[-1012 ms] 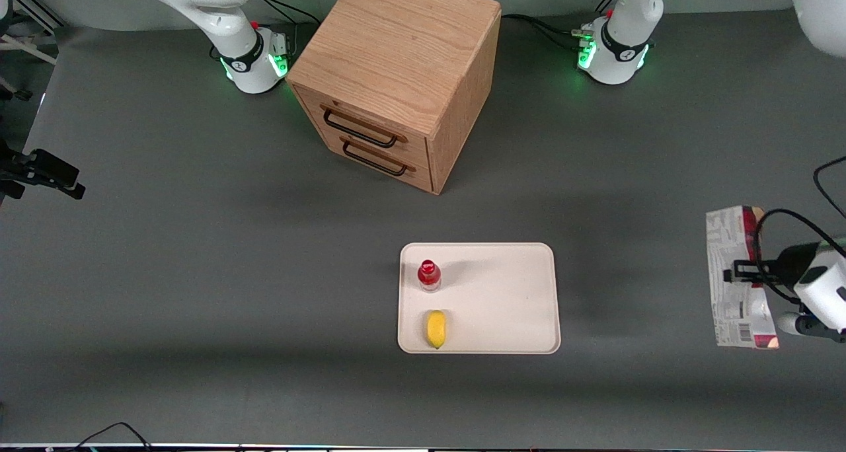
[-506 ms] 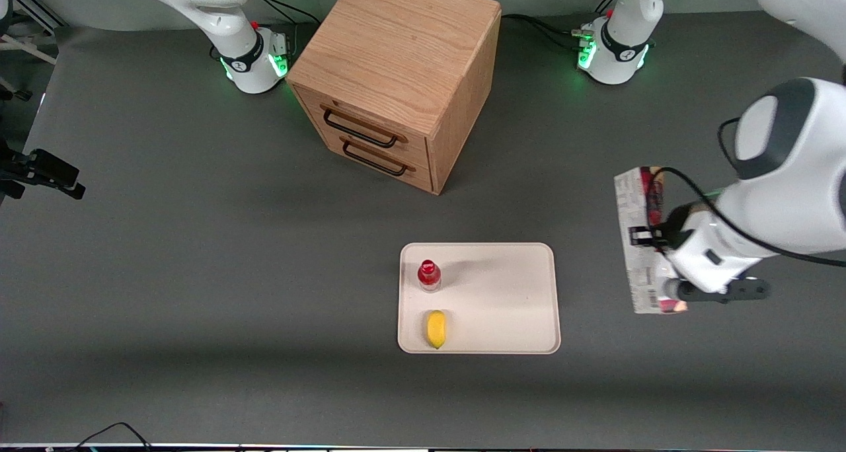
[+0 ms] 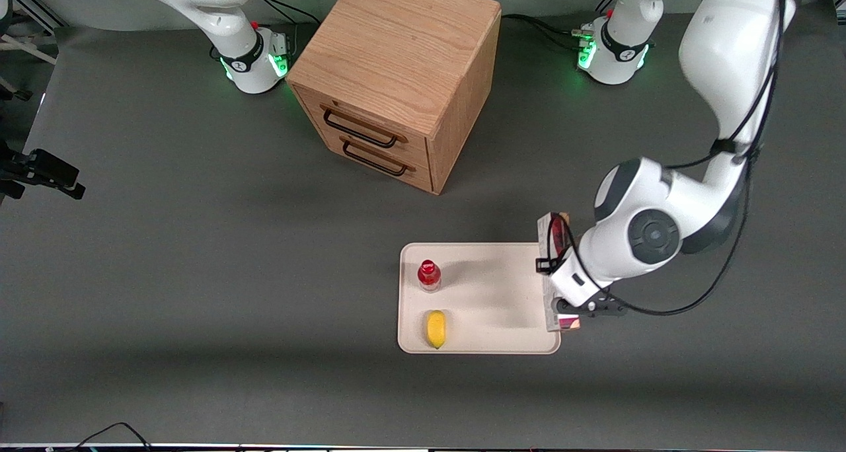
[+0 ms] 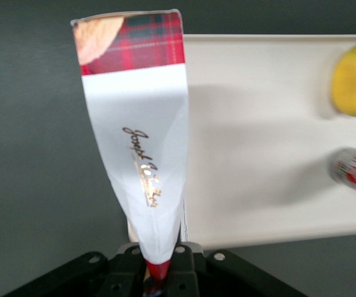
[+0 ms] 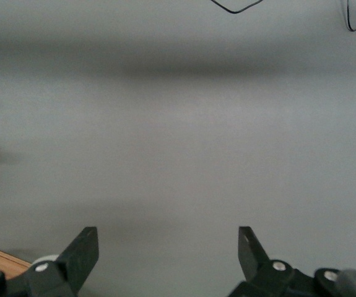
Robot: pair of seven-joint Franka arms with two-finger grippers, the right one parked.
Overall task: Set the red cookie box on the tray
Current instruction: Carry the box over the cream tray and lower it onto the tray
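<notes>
The red cookie box (image 3: 546, 235) hangs on edge above the tray's rim at the working arm's end, its long axis running along that short rim. In the left wrist view the red cookie box (image 4: 142, 142) shows its white patch with gold script and red plaid at the tip. My left gripper (image 3: 554, 275) is shut on the box's middle, and the left gripper (image 4: 159, 267) pinches the box between its black fingers. The cream-white tray (image 3: 496, 297) lies flat on the grey table, and the tray (image 4: 258, 124) spreads out beside the box.
A small red-capped bottle (image 3: 429, 275) and a yellow lemon (image 3: 435, 328) sit on the tray's end toward the parked arm. A wooden two-drawer cabinet (image 3: 396, 75) stands farther from the front camera than the tray. Cables trail from the arm bases.
The left arm has carried the box from the working arm's end of the table to the tray's edge. The box has turned more edge-on to the front camera.
</notes>
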